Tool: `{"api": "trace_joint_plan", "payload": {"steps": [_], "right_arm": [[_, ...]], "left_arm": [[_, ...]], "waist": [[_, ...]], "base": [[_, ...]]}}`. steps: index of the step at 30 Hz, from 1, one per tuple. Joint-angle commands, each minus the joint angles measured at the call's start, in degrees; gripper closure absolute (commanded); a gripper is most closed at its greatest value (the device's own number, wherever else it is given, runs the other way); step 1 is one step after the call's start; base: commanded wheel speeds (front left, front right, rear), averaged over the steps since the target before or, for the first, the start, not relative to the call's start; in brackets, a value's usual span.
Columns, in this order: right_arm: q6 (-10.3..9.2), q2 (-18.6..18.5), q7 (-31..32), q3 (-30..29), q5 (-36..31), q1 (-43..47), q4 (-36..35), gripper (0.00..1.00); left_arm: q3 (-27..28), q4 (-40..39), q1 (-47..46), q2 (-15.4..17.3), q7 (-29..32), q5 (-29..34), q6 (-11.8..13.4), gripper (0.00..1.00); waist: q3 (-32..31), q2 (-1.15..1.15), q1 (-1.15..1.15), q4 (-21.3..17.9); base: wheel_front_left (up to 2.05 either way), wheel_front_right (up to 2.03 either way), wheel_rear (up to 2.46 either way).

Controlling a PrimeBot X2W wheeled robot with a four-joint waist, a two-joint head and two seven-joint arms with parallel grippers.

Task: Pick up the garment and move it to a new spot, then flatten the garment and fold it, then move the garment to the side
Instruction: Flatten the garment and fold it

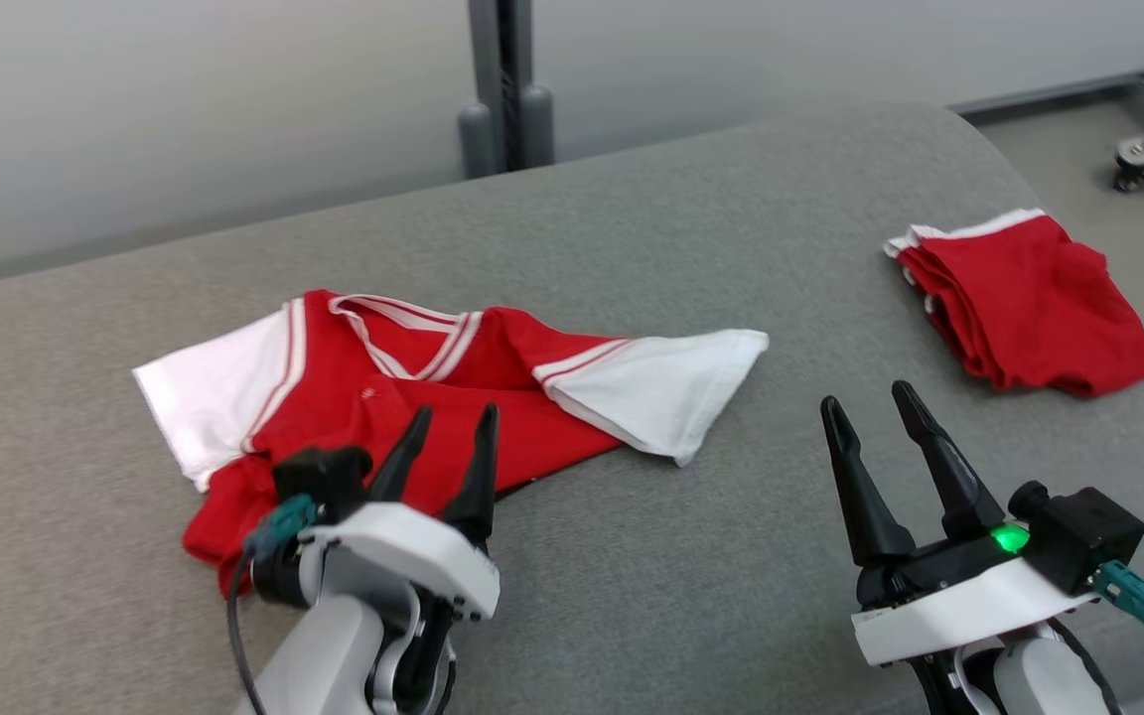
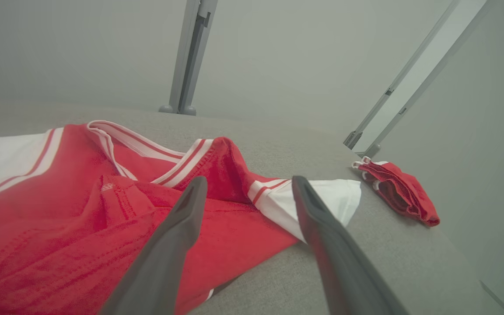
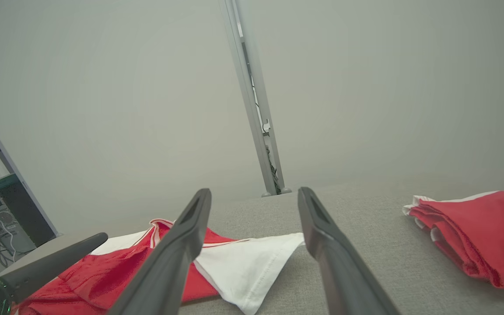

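Head view: the shirt (image 1: 363,387), red with white sleeves and a striped collar, lies rumpled on the grey cushion (image 1: 632,228), left of centre toward 9 o'clock. One white sleeve points to 9 o'clock. The other sleeve reaches toward 3 o'clock and ends in a corner near the middle. The lower red body is bunched toward 7 o'clock.

The left gripper (image 1: 456,409) rises from 7 o'clock, jaws wide and empty, its fingertips over the shirt's red body. Whether they touch the cloth I cannot tell. In the left wrist view its fingers (image 2: 177,236) stand apart over the shirt (image 2: 59,218).

The right gripper (image 1: 866,394) sits at 5 o'clock over bare cushion, jaws wide and holding nothing. It is well apart from the shirt.

A folded red cloth (image 1: 1039,298) with a white edge lies at 2 o'clock near the cushion's edge, well apart from the shirt. In the right wrist view it (image 3: 475,232) shows at 4 o'clock.

A grey post (image 1: 507,89) stands behind the cushion at 12 o'clock.
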Motion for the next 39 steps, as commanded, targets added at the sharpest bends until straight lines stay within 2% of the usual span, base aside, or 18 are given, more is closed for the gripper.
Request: {"api": "trace_joint_plan", "payload": {"steps": [1,9,12,17,29,30,31,32,36,39], "right_arm": [[0.00,0.05,-0.09,-0.32,0.08,-1.00,-0.06,0.00],[0.00,0.76,-0.09,-0.16,0.66,-2.23,0.02,0.00],[0.00,1.08,-0.09,-0.28,0.79,-2.55,-0.09,0.00],[0.00,1.36,-0.09,-0.28,0.83,-2.76,0.08,0.00],[0.00,2.20,-0.09,-0.04,0.54,-3.29,-0.23,0.00],[0.00,2.24,-0.09,0.05,0.48,-3.30,-0.23,0.00],[0.00,2.26,-0.09,0.14,0.44,-3.35,-0.25,0.00],[0.00,2.32,-0.09,0.18,0.38,-3.47,-0.27,0.00],[0.00,2.54,-0.09,0.20,0.43,-3.55,0.10,0.00],[0.00,2.73,-0.09,-0.25,0.81,-3.27,0.36,0.00]], "left_arm": [[-1.05,1.78,-3.15,0.39,1.19,-2.50,0.68,0.00],[-3.91,8.30,-11.85,0.38,7.16,-15.65,4.07,0.00],[-4.68,11.11,-14.49,0.40,7.40,-18.16,5.25,0.00],[-5.41,15.24,-18.46,0.37,6.77,-20.75,5.61,0.00],[-7.84,24.34,-24.81,0.38,5.66,-22.33,6.89,0.00],[-8.12,25.00,-25.27,0.34,5.99,-22.38,6.29,0.16],[-8.47,25.56,-25.80,0.33,6.08,-22.27,5.61,0.79],[-8.68,26.22,-26.36,0.36,6.10,-22.09,5.08,1.00],[-8.95,28.46,-28.39,0.82,4.92,-21.42,3.43,1.00],[-9.63,28.57,-30.46,1.32,3.29,-20.52,0.64,1.00]], "waist": [[3.06,0.00,0.00,-3.37],[6.08,0.00,0.00,-7.37],[6.90,0.00,0.00,-8.37],[7.53,0.00,0.00,-9.61],[8.54,0.00,0.00,-10.86],[8.69,0.00,0.00,-10.92],[8.83,0.00,0.00,-10.97],[8.95,0.00,0.00,-11.01],[8.55,0.00,0.00,-11.17],[7.21,0.00,0.00,-11.24]], "base": [[0.00,0.00,0.00],[0.00,0.00,0.00],[0.00,0.00,0.00],[0.00,0.00,0.00],[0.00,0.00,0.00],[0.00,0.00,0.00],[0.00,0.00,0.00],[0.00,0.00,0.00],[0.00,0.00,0.00],[0.00,0.00,0.00]]}}
